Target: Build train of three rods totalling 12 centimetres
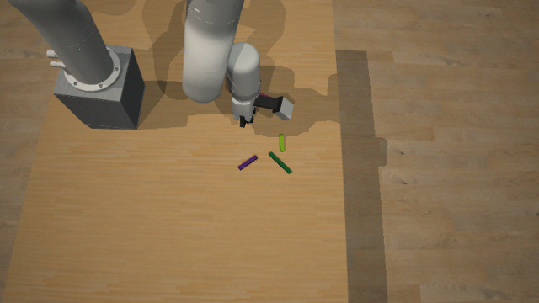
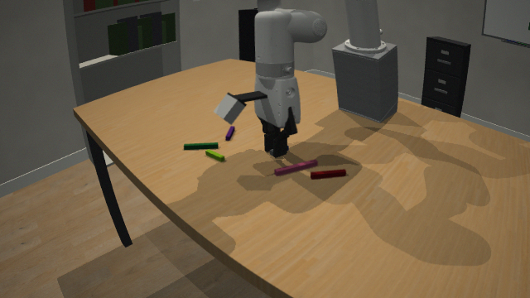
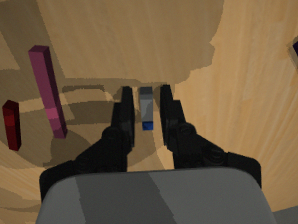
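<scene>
My gripper (image 1: 245,123) (image 2: 278,153) (image 3: 146,99) stands low over the table with its fingers slightly open. A short grey rod (image 3: 145,100) and a small blue rod (image 3: 147,124) lie end to end between the fingers, with a thin gap on each side. A long pink rod (image 2: 296,167) (image 3: 47,90) and a red rod (image 2: 328,174) (image 3: 11,124) lie just beside the gripper. A purple rod (image 1: 248,162) (image 2: 229,132), a green rod (image 1: 280,162) (image 2: 200,146) and a lime rod (image 1: 282,142) (image 2: 215,156) lie farther off. The arm hides the grey and blue rods in the top and exterior views.
The robot's grey base block (image 1: 101,90) (image 2: 364,83) stands at the back of the table. The table edge (image 2: 137,165) runs well away from the green and lime rods. A shelf and a cabinet stand off the table.
</scene>
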Controlling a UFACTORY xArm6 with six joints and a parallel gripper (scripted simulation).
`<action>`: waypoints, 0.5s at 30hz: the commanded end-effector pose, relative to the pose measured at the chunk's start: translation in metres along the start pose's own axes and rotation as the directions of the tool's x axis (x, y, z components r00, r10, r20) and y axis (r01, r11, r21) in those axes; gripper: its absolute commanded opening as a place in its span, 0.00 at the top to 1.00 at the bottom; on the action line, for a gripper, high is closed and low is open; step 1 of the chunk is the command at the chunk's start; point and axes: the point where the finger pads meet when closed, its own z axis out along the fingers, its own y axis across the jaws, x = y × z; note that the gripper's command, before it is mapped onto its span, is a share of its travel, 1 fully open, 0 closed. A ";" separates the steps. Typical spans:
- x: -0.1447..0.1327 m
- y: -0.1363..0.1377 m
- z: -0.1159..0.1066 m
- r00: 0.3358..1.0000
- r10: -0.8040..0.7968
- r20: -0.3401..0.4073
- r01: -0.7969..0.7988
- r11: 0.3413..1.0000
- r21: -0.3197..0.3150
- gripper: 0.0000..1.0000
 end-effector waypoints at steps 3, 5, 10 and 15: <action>0.001 0.000 -0.001 1.000 0.000 -0.002 0.000 1.000 0.000 0.76; 0.001 0.000 -0.001 1.000 0.000 -0.002 0.000 1.000 0.000 0.76; 0.001 0.000 -0.001 1.000 0.000 -0.002 0.000 1.000 0.000 0.76; 0.001 0.000 -0.002 1.000 0.000 -0.002 0.000 1.000 0.000 0.76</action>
